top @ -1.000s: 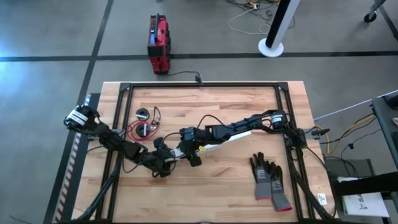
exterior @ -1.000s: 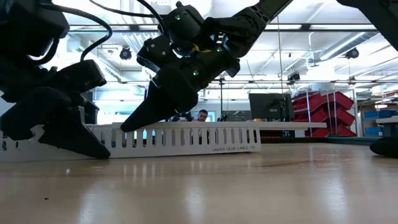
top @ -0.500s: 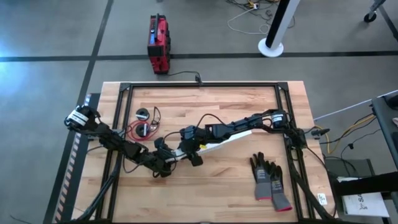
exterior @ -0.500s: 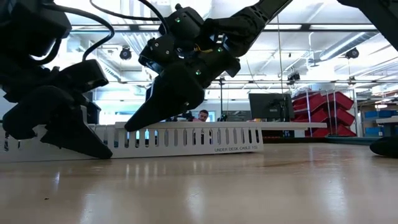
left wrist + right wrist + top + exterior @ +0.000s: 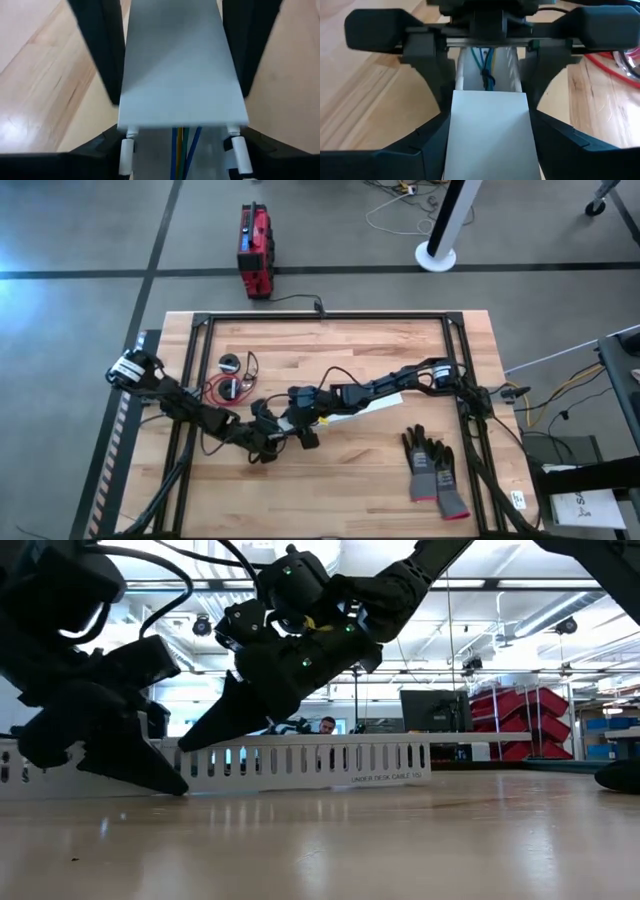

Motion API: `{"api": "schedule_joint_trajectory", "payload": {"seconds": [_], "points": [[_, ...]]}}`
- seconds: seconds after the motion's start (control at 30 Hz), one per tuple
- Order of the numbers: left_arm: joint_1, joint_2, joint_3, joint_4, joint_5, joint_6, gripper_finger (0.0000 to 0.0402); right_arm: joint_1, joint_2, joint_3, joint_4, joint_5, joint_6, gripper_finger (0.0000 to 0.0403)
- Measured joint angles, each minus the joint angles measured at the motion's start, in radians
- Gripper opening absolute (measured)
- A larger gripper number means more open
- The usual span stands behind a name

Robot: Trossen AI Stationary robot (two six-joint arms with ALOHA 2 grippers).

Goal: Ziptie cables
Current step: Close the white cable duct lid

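Both grippers on the white strip, cables lying inside it

The left gripper (image 5: 268, 442) and right gripper (image 5: 305, 423) meet head-on near the middle of the table (image 5: 380, 470), each straddling the long white slotted strip (image 5: 300, 762). My read: they keep the strip steady while it rests on the table. In the left wrist view its fingers (image 5: 97, 50) flank the strip, pinched on it; the right wrist view shows dark fingers (image 5: 415, 145) hugging it just as closely. The cables (image 5: 225, 387), blue, green and yellow, lie inside the strip at the grippers, with a black tie around them. Gloves (image 5: 433, 470) sit near the right edge.
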Motion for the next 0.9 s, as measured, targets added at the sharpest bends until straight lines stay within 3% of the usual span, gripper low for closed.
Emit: {"api": "schedule_joint_trajectory", "payload": {"seconds": [0.23,0.33,0.6,0.9], "points": [[0.035,-0.009,0.021,0.018,0.004,0.075,0.0222,-0.002,0.004,-0.003,0.009,0.013,0.012,0.0228],[0.037,-0.045,0.022,-0.019,0.020,0.073,0.0240,-0.004,0.002,0.000,-0.008,0.016,0.005,0.0232],[0.014,-0.213,0.011,-0.282,0.060,-0.102,0.0299,-0.005,0.002,-0.001,-0.026,0.017,-0.004,0.0275],[-0.095,-0.291,-0.034,-0.445,0.071,-0.272,0.0306,-0.012,0.002,-0.005,-0.040,0.012,0.003,0.0291]]}}
